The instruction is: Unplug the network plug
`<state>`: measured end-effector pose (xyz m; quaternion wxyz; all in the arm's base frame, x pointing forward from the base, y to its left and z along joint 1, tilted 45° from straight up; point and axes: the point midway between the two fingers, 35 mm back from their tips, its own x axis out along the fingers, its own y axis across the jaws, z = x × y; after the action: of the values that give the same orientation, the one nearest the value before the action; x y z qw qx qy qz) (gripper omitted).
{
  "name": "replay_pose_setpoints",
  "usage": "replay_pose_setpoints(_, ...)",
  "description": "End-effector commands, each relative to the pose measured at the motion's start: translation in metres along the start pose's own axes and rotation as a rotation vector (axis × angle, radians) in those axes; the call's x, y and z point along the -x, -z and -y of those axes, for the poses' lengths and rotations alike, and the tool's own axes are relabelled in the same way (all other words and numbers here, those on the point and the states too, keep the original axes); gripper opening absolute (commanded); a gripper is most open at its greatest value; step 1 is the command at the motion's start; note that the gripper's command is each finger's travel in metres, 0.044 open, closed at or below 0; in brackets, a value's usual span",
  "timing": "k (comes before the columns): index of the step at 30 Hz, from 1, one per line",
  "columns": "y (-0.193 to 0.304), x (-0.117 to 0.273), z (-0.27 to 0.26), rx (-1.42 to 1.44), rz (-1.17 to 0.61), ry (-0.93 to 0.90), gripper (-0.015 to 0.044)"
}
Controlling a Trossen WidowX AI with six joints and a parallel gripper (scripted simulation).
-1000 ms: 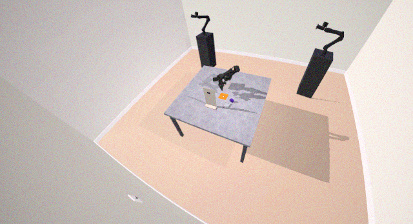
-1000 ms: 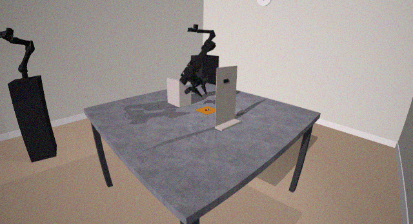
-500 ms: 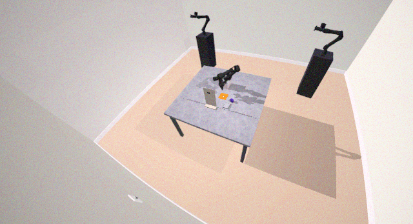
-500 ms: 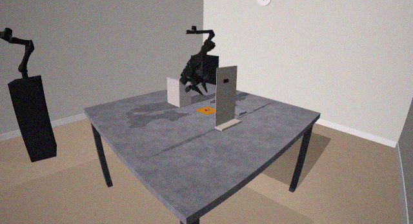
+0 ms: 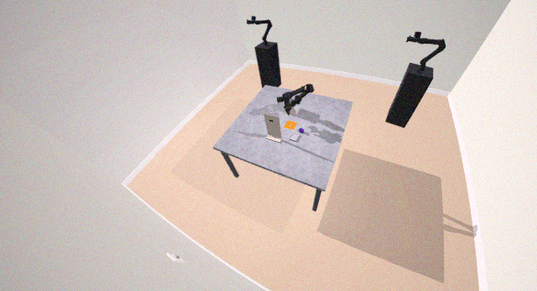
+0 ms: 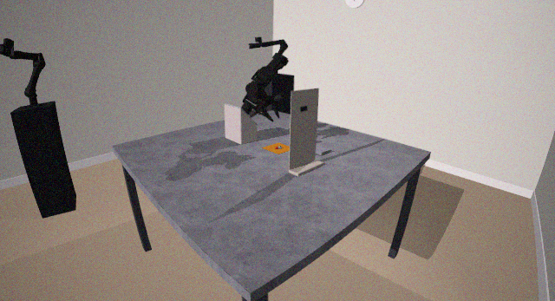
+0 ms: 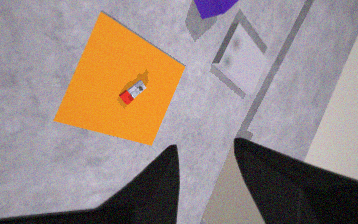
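Note:
The small plug, clear with a red end, lies on the orange marked square, well inside its edges. The upright panel stands beside the square, with a dark socket opening high on it. My gripper is partly open, with nothing between its fingers. It hangs above the table, apart from the plug. In the wrist view the plug is up and left of the fingertips. The plug's tab is too small to make out.
A purple object and a shallow pale tray are on the table near the square. A pale block stands by the arm. Two other arms stand on black pedestals beyond the table.

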<state>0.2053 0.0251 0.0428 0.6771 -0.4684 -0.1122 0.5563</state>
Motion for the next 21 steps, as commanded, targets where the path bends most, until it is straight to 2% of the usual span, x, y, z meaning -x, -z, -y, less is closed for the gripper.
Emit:
replay_pose_setpoints(1, 0.001, 0.015, 0.012, 0.012, -0.039, -0.016, 0.0156)
replay_pose_setpoints(18, -0.012, 0.066, 0.045, 0.023, -0.144, -0.058, 0.0156)
replay_pose_setpoints(21, -0.012, 0.066, 0.045, 0.023, -0.144, -0.058, 0.0235)
